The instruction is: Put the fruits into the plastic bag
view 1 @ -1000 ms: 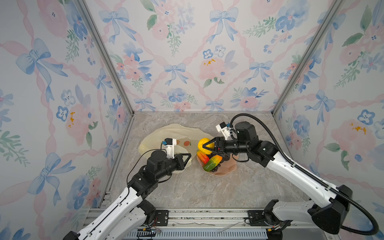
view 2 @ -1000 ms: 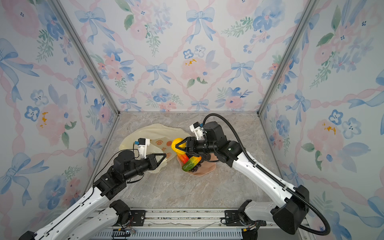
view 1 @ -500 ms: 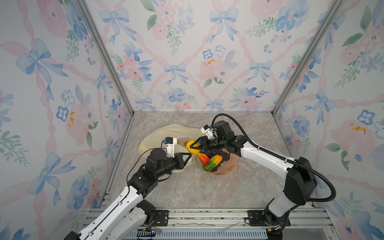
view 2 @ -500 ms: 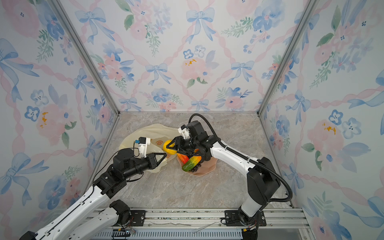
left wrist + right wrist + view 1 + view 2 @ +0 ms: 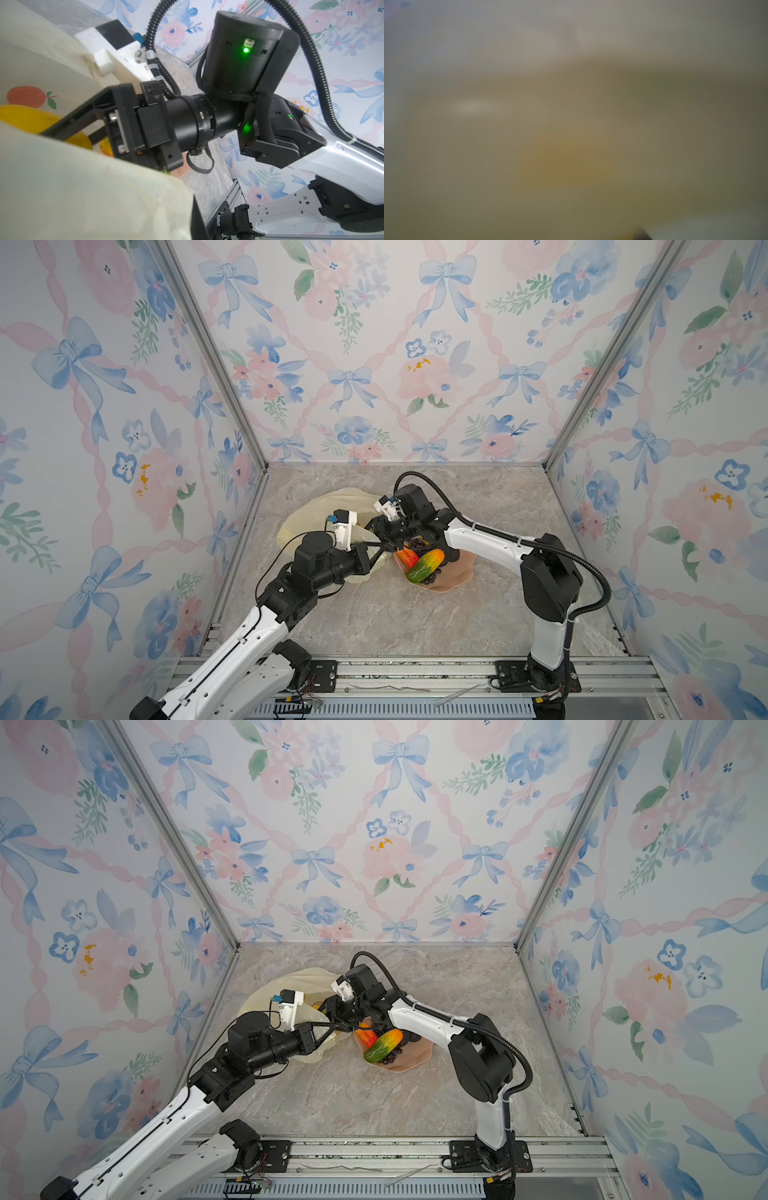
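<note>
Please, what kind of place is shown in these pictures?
Probably a staged robot test booth: floral wallpaper panels on aluminium posts, a marble-look tabletop, two arms bolted to a front rail.

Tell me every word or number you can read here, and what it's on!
None: no words or numbers can be read anywhere.
On the plastic bag: only a printed orange picture, no letters.
On the right arm's black housing: a small green-lit mark, too small to read.
</note>
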Available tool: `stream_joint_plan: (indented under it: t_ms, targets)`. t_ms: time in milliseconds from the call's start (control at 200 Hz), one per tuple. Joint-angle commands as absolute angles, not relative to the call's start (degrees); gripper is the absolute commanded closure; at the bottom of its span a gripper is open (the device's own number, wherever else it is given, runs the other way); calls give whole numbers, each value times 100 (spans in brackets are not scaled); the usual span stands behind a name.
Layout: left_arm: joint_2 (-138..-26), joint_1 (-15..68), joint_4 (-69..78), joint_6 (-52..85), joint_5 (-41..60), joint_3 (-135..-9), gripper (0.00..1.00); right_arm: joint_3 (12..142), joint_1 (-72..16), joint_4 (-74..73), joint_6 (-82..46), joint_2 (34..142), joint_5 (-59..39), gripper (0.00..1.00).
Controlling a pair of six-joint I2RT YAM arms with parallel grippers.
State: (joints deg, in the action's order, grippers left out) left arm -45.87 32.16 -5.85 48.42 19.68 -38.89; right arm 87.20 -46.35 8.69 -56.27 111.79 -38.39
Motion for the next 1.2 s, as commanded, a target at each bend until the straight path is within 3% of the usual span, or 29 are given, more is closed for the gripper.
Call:
stream_joint_plan:
  t_ms: [0,720,1105,1195]
  targets:
    - [-4603,3179,-432,4685,2135,-4018,100,9143,-4785,731,-5772,11498,-3939,44]
    - [-4216,3174,683,5233,2312,-2827,100,10620,-5167,1216,-5972,13308,-3511,39]
    - [-4025,3165,678,5273,2237,-2600,100,10719,-5175,1347,-5913,13516,-3410,29]
    - [-4041,3166,664,5273,2250,-2608,100,10730,-5176,1338,-5889,13484,-3415,20]
